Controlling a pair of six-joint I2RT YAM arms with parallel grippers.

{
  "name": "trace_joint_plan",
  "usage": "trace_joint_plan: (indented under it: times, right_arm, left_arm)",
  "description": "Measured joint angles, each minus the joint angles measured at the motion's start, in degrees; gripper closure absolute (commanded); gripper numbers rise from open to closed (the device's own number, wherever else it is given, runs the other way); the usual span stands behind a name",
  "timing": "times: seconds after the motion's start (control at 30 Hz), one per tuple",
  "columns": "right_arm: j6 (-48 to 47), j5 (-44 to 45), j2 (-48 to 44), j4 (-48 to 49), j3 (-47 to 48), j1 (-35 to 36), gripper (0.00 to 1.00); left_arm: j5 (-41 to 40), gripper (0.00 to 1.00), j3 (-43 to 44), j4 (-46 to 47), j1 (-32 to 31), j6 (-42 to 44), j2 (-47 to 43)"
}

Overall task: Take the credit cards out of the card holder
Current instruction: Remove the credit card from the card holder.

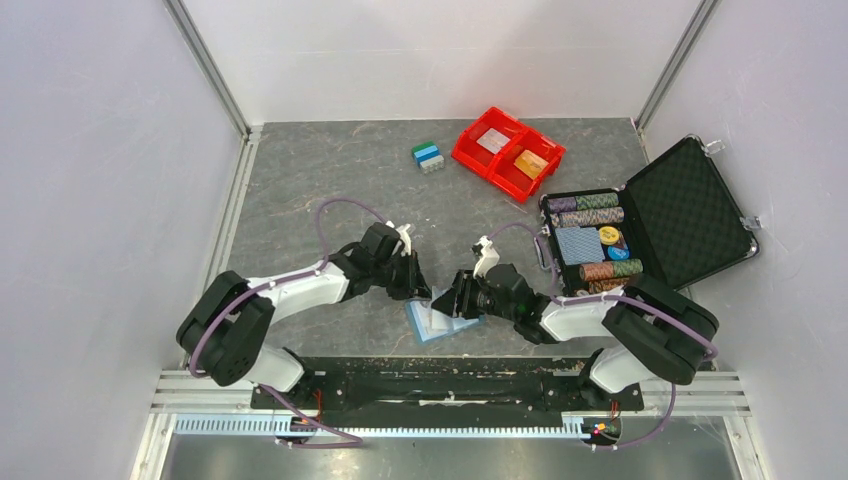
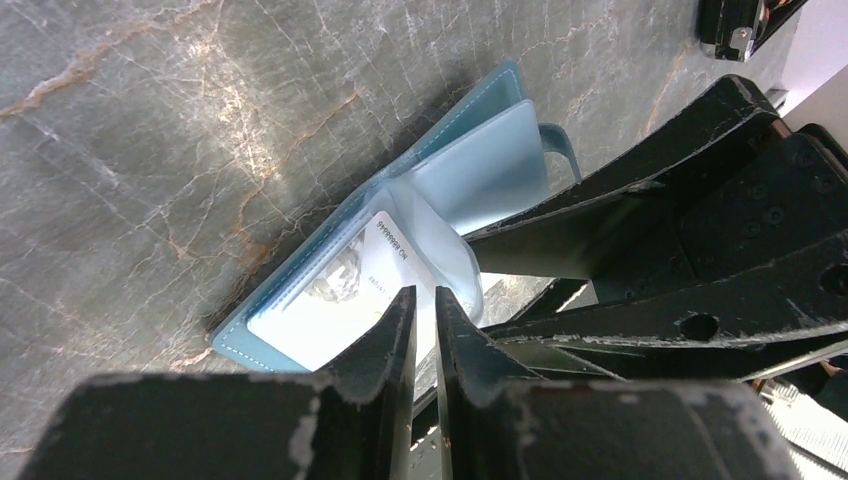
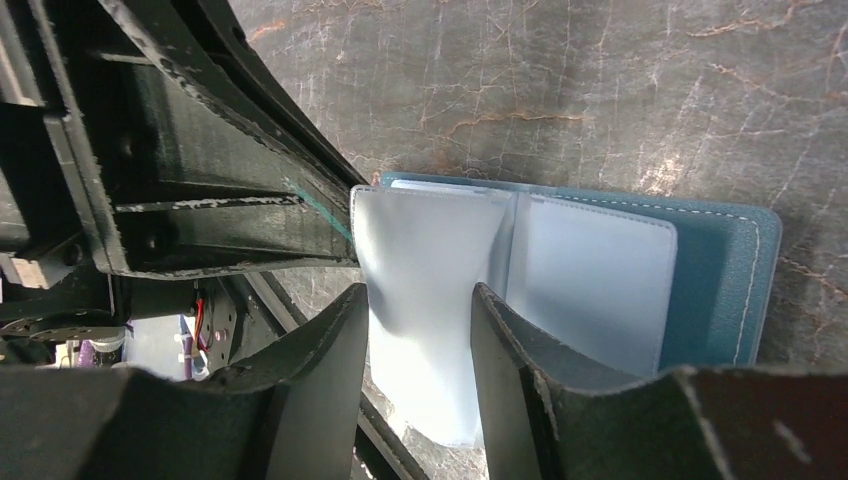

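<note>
Left wrist: holder (image 2: 400,220) spread on desk (image 2: 150,150), near edge; white card (image 2: 330,290), thin, stiff, slick, best taken by exposed edge, is still in its pocket, not held by left gripper (image 2: 425,295); right gripper (image 3: 420,300) part-open astride clear leaf (image 3: 430,230), hold undetermined.

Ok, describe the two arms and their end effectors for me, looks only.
The left arm and right arm share one build: bulky black joints joined by white link shells, with a purple cable looping along each. The left end effector and right end effector are black two-finger units; their fingers are flat, tapered and matte, with whitish scuffs along the edges.
</note>
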Motion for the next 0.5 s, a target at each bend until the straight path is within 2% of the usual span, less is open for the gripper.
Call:
trace_joint_plan:
  times: [0.07,0.27,0.5]
  right_arm:
    - [-0.17,0.04,-0.37,-0.26,0.0,0.0,0.54]
    - [-2.95,1.22,-4.04,-6.99,1.2,0.0,0.37]
    - [-8.39,6.62,-13.14,-19.71,4.31,0.0,0.31]
  left_arm:
    - [0.61,0.81,0.0,0.46,-0.07,-0.02,0.57]
    - [1.79,0.81,0.0,2.03,-0.96,-0.68,0.87]
    - [2.93,0.8,-0.09,6.25,-2.27,-2.8,1.68]
